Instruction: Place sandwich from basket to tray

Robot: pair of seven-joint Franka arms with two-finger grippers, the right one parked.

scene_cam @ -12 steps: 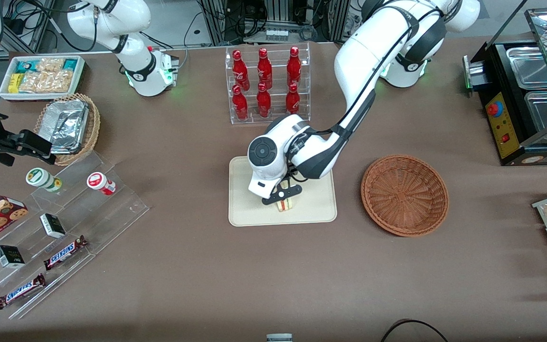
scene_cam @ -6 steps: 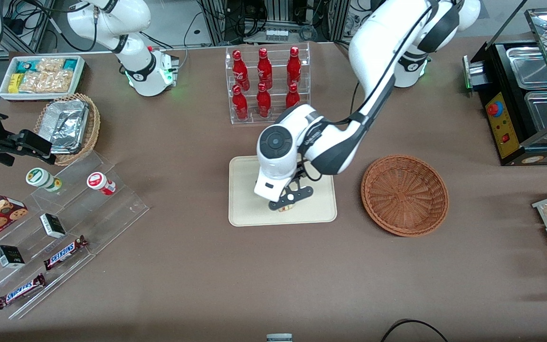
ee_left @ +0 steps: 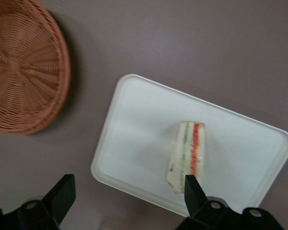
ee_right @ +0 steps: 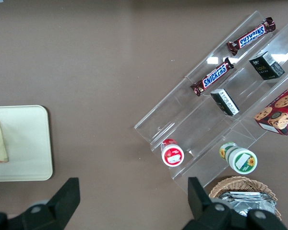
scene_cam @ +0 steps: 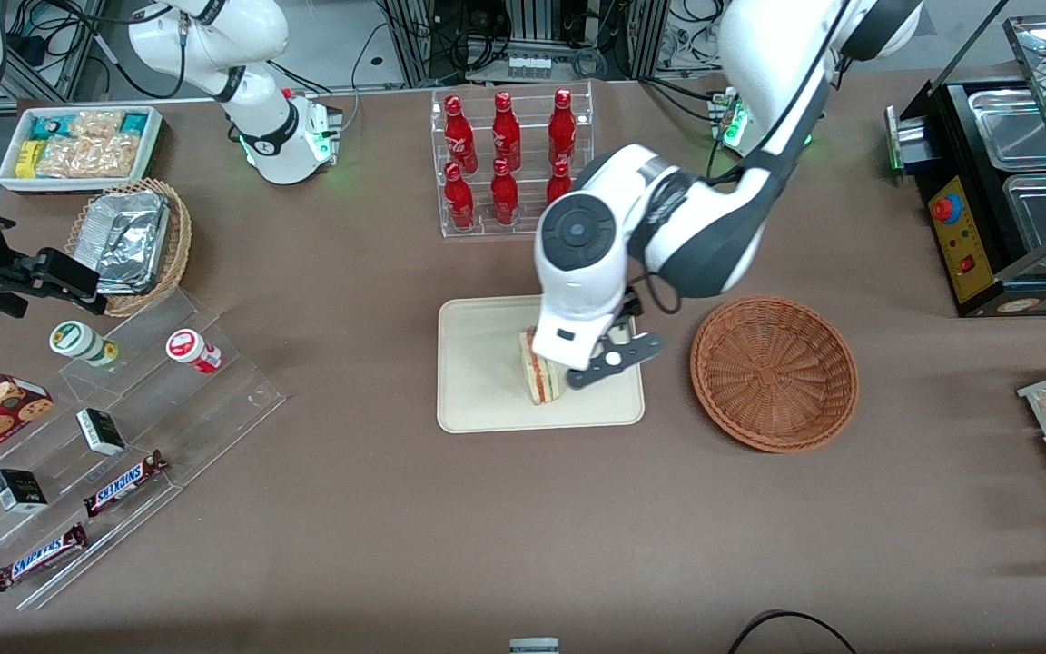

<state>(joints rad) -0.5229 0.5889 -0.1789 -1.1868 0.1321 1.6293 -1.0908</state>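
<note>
Lifting off since a moment ago — the gripper (ee_left: 127,194), fingers spread and empty, hangs above the sandwich (scene_cam: 541,368) lying on the tray (scene_cam: 478,400).

A brown tabletop (scene_cam: 378,518) is carrying everything here. The cream tray (scene_cam: 478,381) is lying near its middle, and the reddish-brown basket (scene_cam: 773,372) is sitting just beside the tray, toward the working arm's end. A clear rack of red bottles (scene_cam: 509,163) is standing farther from the front camera than the tray. Toward the parked arm's end, a clear stepped stand (scene_cam: 123,454) is holding candy bars and small jars, with a tan wicker basket (scene_cam: 128,245) and a white bin of snacks (scene_cam: 78,145) lying farther back. A black food warmer (scene_cam: 995,200) is sitting at the working arm's end. The gripper (scene_cam: 609,359) is hovering over the tray, its fingers (ee_left: 62,196) spread apart.
</note>
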